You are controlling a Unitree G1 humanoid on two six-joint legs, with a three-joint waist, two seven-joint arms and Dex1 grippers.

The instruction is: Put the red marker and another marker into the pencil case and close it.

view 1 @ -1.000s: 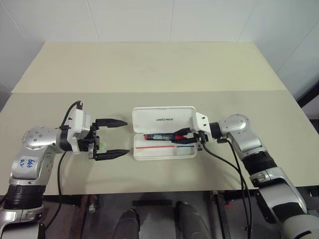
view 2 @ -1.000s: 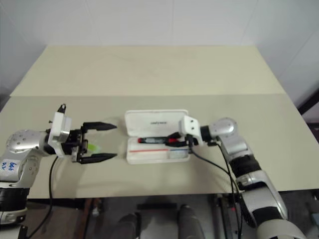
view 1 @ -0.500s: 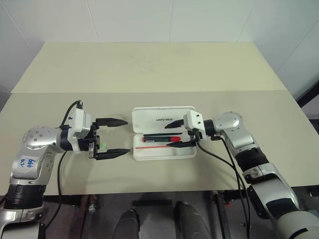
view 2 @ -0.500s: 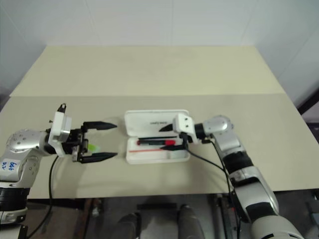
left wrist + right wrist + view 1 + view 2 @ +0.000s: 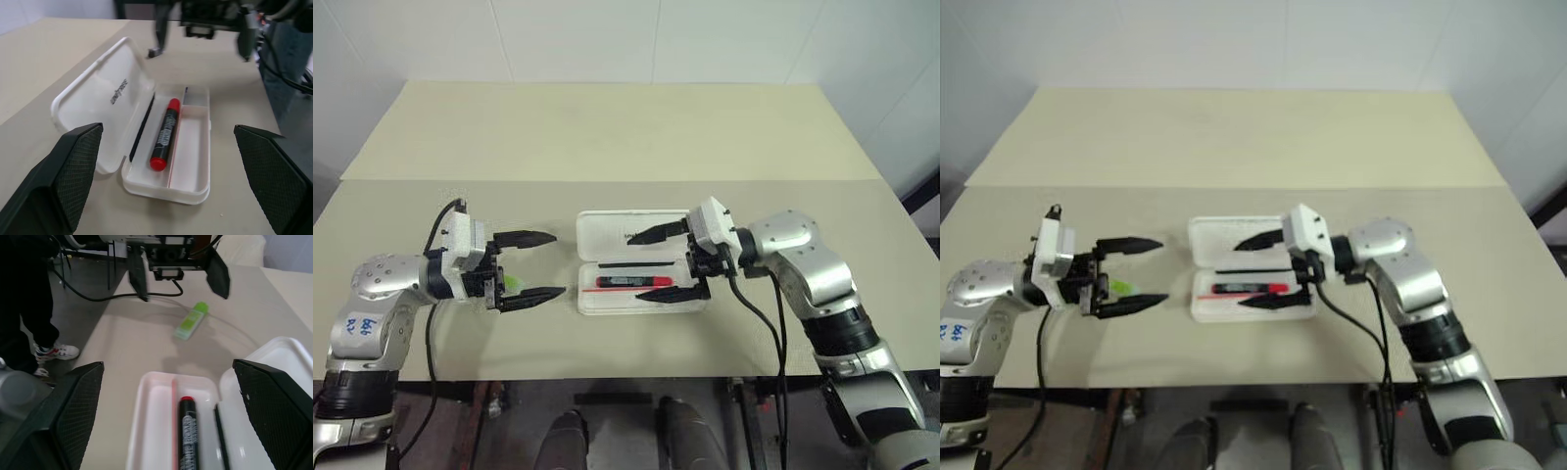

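The white pencil case (image 5: 586, 298) lies open in the middle of the table, its lid (image 5: 93, 98) folded back flat. The red marker (image 5: 631, 282) lies loose in the tray, lengthwise, also seen in the left wrist view (image 5: 165, 133). My right gripper (image 5: 639, 267) hovers open just above the case, pointing left, with nothing between its fingers. The lime-green highlighter, the other marker (image 5: 512, 285), lies on the table left of the case. My left gripper (image 5: 558, 263) stands open over it, pointing right toward the case and holding nothing.
The case sits on the near one of two beige tables (image 5: 607, 137) joined by a seam, close to the front edge. A person's legs and shoes (image 5: 34, 313) show beyond the table's left side in the right wrist view.
My right gripper opened and let the red marker drop into the tray, then rose and drew back above the case. The left gripper stayed put.
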